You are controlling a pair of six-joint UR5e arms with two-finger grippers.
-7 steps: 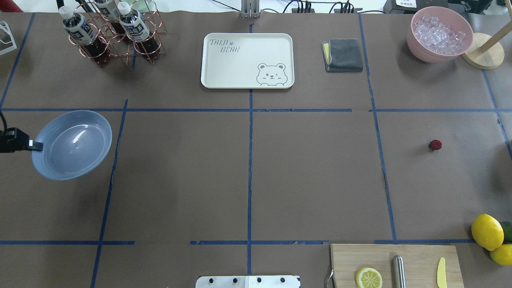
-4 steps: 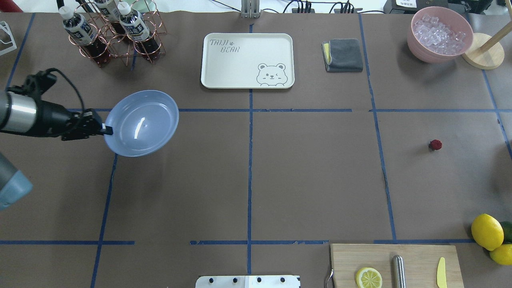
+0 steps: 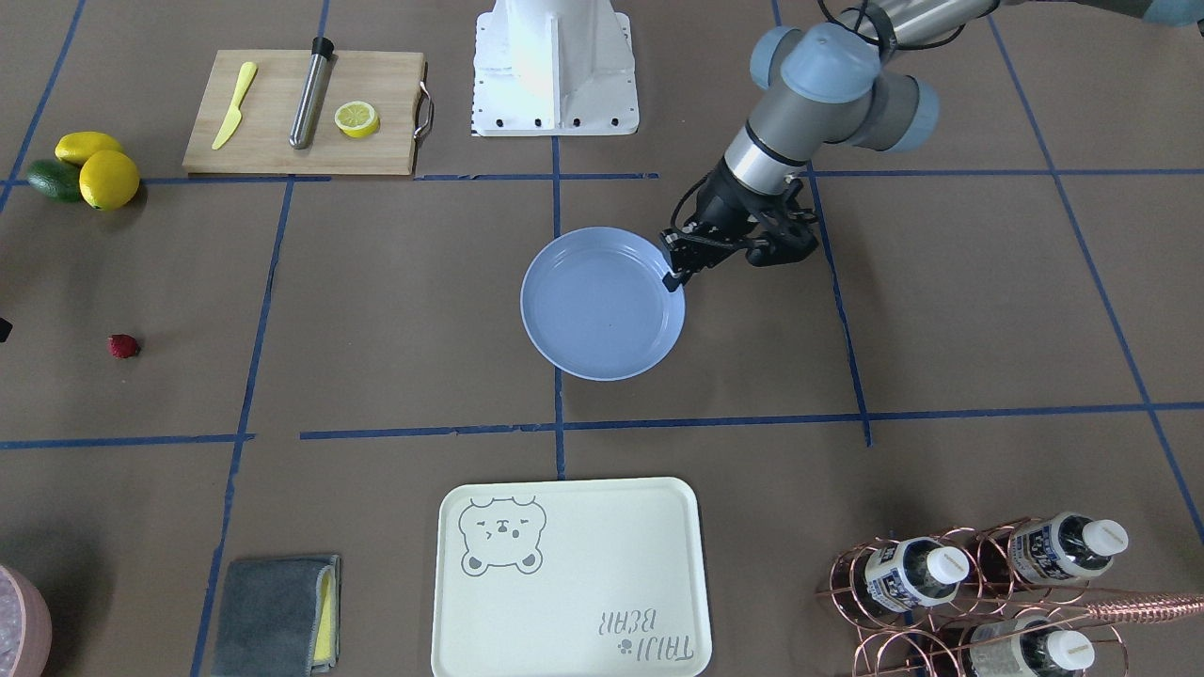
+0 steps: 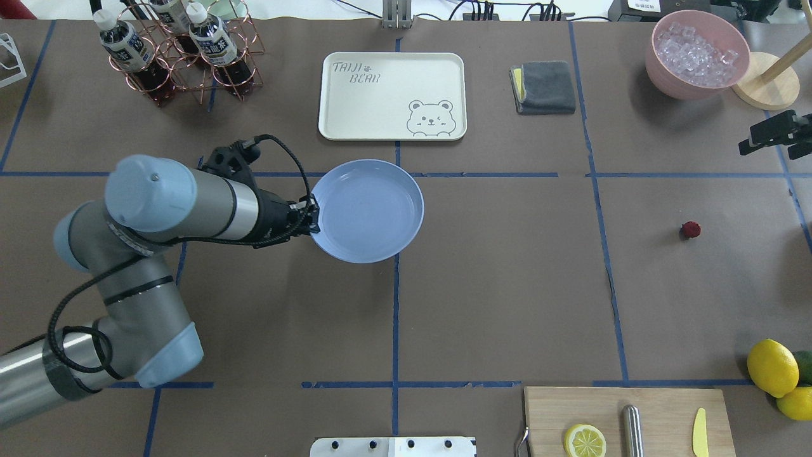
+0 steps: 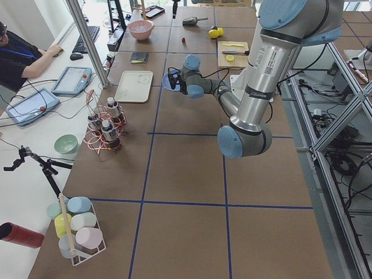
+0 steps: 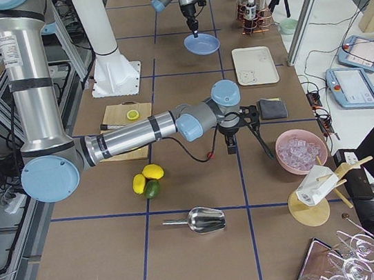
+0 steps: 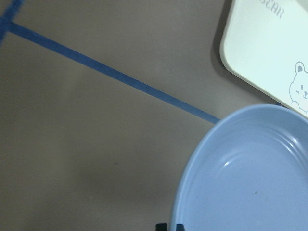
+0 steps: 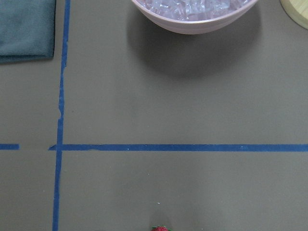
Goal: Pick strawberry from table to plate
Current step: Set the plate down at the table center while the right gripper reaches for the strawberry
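The light-blue plate [image 4: 371, 212] is near the table's [image 4: 507, 285] middle, just in front of the bear tray. My left gripper [image 4: 312, 219] is shut on its left rim, as the front view shows at the plate [image 3: 602, 310] and gripper [image 3: 673, 275]. The left wrist view shows the plate [image 7: 250, 183] empty. The tiny red strawberry [image 4: 690, 230] lies on the table far to the right, also seen as the strawberry [image 3: 122, 346] and at the bottom edge, strawberry [image 8: 160, 228]. My right gripper [image 4: 771, 143] hangs open at the right edge, beyond the strawberry.
A cream bear tray [image 4: 392, 95] lies behind the plate. At the back stand a bottle rack [image 4: 181, 54], a grey cloth [image 4: 544, 87] and a pink bowl of ice [image 4: 696, 54]. Lemons [image 4: 772, 367] and a cutting board [image 4: 628, 422] occupy the near right.
My left arm has swept the plate from the far left to the table's middle. The right gripper has come into view at the right edge. The strawberry has not moved.
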